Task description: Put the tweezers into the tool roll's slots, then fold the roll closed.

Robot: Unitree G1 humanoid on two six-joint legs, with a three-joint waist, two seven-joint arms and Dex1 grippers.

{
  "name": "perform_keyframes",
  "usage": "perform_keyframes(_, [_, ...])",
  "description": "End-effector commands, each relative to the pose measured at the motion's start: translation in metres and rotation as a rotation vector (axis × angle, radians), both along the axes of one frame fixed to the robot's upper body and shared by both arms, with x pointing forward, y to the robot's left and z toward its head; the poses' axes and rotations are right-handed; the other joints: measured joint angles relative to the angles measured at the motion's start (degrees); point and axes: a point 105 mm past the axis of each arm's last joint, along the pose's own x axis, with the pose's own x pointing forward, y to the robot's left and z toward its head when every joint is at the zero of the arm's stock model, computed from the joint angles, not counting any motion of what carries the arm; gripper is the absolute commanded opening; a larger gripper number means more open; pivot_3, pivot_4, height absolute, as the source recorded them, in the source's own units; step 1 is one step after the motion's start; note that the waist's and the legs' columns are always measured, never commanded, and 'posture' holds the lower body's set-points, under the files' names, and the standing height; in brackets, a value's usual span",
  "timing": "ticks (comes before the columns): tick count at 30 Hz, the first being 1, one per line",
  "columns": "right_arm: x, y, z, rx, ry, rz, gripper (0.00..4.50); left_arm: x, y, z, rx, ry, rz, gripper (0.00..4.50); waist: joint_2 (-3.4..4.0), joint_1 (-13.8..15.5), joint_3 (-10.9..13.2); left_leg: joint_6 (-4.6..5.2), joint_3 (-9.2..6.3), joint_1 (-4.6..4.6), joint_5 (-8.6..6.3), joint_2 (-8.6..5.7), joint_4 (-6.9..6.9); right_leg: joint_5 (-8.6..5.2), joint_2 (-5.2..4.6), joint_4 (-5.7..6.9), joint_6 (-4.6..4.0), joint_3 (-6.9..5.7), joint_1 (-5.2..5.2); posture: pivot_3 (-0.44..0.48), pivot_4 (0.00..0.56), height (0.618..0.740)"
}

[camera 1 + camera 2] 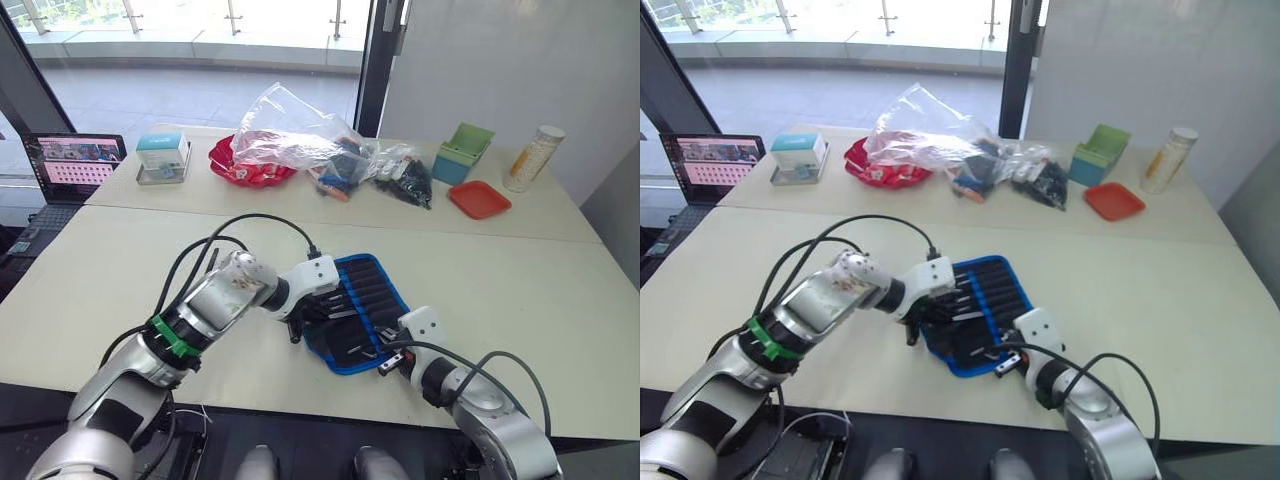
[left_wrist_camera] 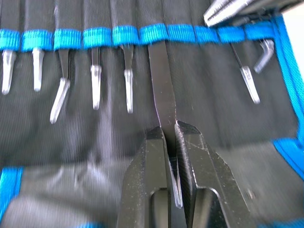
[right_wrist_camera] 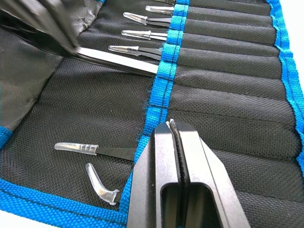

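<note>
The tool roll (image 1: 372, 300) lies open on the near table, black with blue edging. My left gripper (image 2: 170, 130) is shut on one black tweezer (image 2: 160, 80); its far end goes under the blue band into a slot (image 2: 156, 14). Several other tweezers (image 2: 96, 78) sit in neighbouring slots, their clear tip caps sticking out. My right gripper (image 3: 172, 126) is shut, with its tips resting on the roll's blue band (image 3: 167, 71) near the roll's front end. Two more capped tweezers (image 3: 95, 149) poke out beside it. In the left eye view the left gripper (image 1: 305, 322) is at the roll's left edge and the right gripper (image 1: 388, 362) at its near corner.
At the back of the table are clear plastic bags (image 1: 300, 135) over a red bowl (image 1: 240, 168), a small box (image 1: 162, 155), a green container (image 1: 462, 152), an orange tray (image 1: 479, 199) and a bottle (image 1: 533, 158). A laptop (image 1: 75, 160) stands far left.
</note>
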Motion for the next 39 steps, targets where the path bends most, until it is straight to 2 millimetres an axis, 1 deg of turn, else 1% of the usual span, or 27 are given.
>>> perform_keyframes(1, [-0.016,0.006,-0.031,-0.011,0.143,0.029,0.0,0.005,-0.011,0.006,-0.007,-0.055,-0.028,0.03,0.0,0.02,0.0,0.0,-0.01,-0.01,0.0,0.0,0.0,0.0,0.0,0.0,0.0,-0.01,0.0,0.0,0.15,0.723])
perform_keyframes(5, [-0.017,0.006,-0.031,-0.013,0.143,0.03,0.0,0.007,-0.024,0.003,-0.026,-0.063,-0.046,0.03,0.0,0.11,0.0,0.0,-0.02,-0.03,0.0,-0.03,0.02,0.0,-0.01,0.0,0.0,0.0,0.0,0.0,0.15,0.723])
perform_keyframes(9, [-0.018,0.005,-0.031,-0.017,0.143,0.03,0.0,0.012,-0.044,-0.002,-0.057,-0.067,-0.054,0.03,0.0,0.18,0.0,0.0,-0.04,-0.05,0.0,-0.07,0.03,0.0,-0.03,0.0,0.0,0.0,0.01,0.0,0.15,0.723])
perform_keyframes(12, [-0.018,0.005,-0.031,-0.018,0.145,0.034,0.0,0.013,-0.053,-0.003,-0.076,-0.066,-0.053,0.03,0.01,0.15,-0.01,0.0,-0.04,-0.05,0.0,-0.1,0.03,0.0,-0.06,0.0,0.0,0.01,0.01,0.0,0.15,0.723])
perform_keyframes(17, [-0.018,0.006,-0.031,-0.014,0.144,0.038,0.0,0.013,-0.054,-0.008,-0.074,-0.064,-0.055,0.03,0.04,0.37,-0.02,0.0,-0.09,-0.04,0.0,-0.17,0.06,0.0,-0.09,0.02,0.0,0.01,0.08,0.0,0.15,0.723])
perform_keyframes(20, [-0.017,0.004,-0.03,-0.016,0.141,0.03,0.0,0.013,-0.047,-0.007,-0.073,-0.065,-0.049,0.03,0.04,0.36,-0.02,0.0,-0.1,-0.04,0.0,-0.19,0.08,0.0,-0.11,0.02,0.01,0.02,0.09,0.0,0.15,0.723])
perform_keyframes(21, [-0.017,0.004,-0.031,-0.017,0.141,0.027,0.0,0.014,-0.044,-0.004,-0.076,-0.074,-0.045,0.4,0.04,0.32,-0.02,0.0,-0.1,-0.04,0.0,-0.19,0.08,0.0,-0.11,0.02,0.01,0.02,0.09,0.0,0.15,0.723])
perform_keyframes(22, [-0.016,0.004,-0.031,-0.021,0.14,0.023,0.0,0.015,-0.041,0.0,-0.08,-0.084,-0.036,0.81,0.04,0.22,-0.02,0.0,-0.1,-0.04,0.0,-0.19,0.08,0.0,-0.11,0.03,0.0,0.02,0.08,0.0,0.15,0.723])
perform_keyframes(25, [-0.014,0.003,-0.032,-0.029,0.136,0.012,0.0,0.016,-0.029,0.019,-0.104,-0.107,-0.022,1.79,0.05,-0.06,-0.02,0.0,-0.1,-0.05,0.0,-0.17,0.05,0.0,-0.09,0.07,0.0,0.02,0.04,0.0,0.15,0.723])
perform_keyframes(27, [-0.014,0.003,-0.033,-0.03,0.137,0.012,0.0,0.016,-0.017,0.041,-0.148,-0.129,-0.005,2.43,0.05,-0.13,-0.01,0.0,-0.1,-0.04,0.0,-0.17,0.05,0.0,-0.09,0.15,0.0,0.02,0.02,0.0,0.15,0.723])
perform_keyframes(28, [-0.014,0.003,-0.033,-0.03,0.137,0.012,0.0,0.015,-0.013,0.048,-0.164,-0.135,0.001,2.76,0.06,-0.16,0.0,0.0,-0.1,-0.05,0.0,-0.16,0.05,0.0,-0.09,0.15,0.0,0.02,-0.01,0.0,0.15,0.723])
perform_keyframes(30, [-0.014,0.003,-0.033,-0.03,0.139,0.014,0.0,0.009,0.002,0.065,-0.221,-0.123,0.014,3.44,0.06,-0.16,0.0,0.0,-0.11,-0.03,0.0,-0.16,0.05,0.0,-0.1,0.2,0.0,0.02,-0.01,0.0,0.15,0.723])
perform_keyframes(31, [-0.015,0.003,-0.033,-0.031,0.14,0.015,0.0,0.007,0.014,0.072,-0.254,-0.114,0.029,3.79,0.06,-0.22,0.0,0.0,-0.11,-0.02,0.0,-0.15,0.04,0.0,-0.09,0.2,0.0,0.02,-0.02,0.0,0.15,0.723])
perform_keyframes(33, [-0.015,0.002,-0.034,-0.033,0.143,0.017,0.0,0.005,0.036,0.08,-0.321,-0.1,0.091,4.48,0.08,-0.2,0.0,0.0,-0.1,0.01,0.0,-0.15,0.03,0.0,-0.1,0.21,0.0,0.02,0.0,0.0,0.15,0.723])
perform_keyframes(34, [-0.015,0.002,-0.035,-0.034,0.144,0.018,0.0,0.007,0.047,0.082,-0.347,-0.101,0.135,4.48,0.08,-0.14,0.0,0.0,-0.1,0.05,0.0,-0.14,0.02,0.0,-0.11,0.21,0.0,0.02,0.01,0.0,0.15,0.723])
perform_keyframes(35, [-0.015,0.002,-0.035,-0.034,0.144,0.019,0.0,0.012,0.062,0.078,-0.348,-0.132,0.197,4.48,0.08,-0.1,0.0,0.0,-0.1,0.06,0.0,-0.14,0.01,0.0,-0.1,0.22,0.0,0.01,0.02,0.0,0.15,0.723])
perform_keyframes(37, [-0.015,0.001,-0.034,-0.034,0.145,0.023,0.0,0.021,0.09,0.07,-0.352,-0.253,0.292,4.48,0.1,-0.12,0.0,0.0,-0.08,0.14,0.0,-0.13,0.0,0.0,-0.12,0.23,0.0,0.02,0.04,0.0,0.15,0.723])
perform_keyframes(39, [-0.016,0.001,-0.034,-0.036,0.146,0.033,0.0,0.028,0.123,0.062,-0.375,-0.348,0.437,4.48,0.08,-0.06,0.01,0.0,-0.07,0.18,0.0,-0.1,-0.02,0.0,-0.13,0.26,-0.01,0.02,0.05,0.0,0.15,0.723])
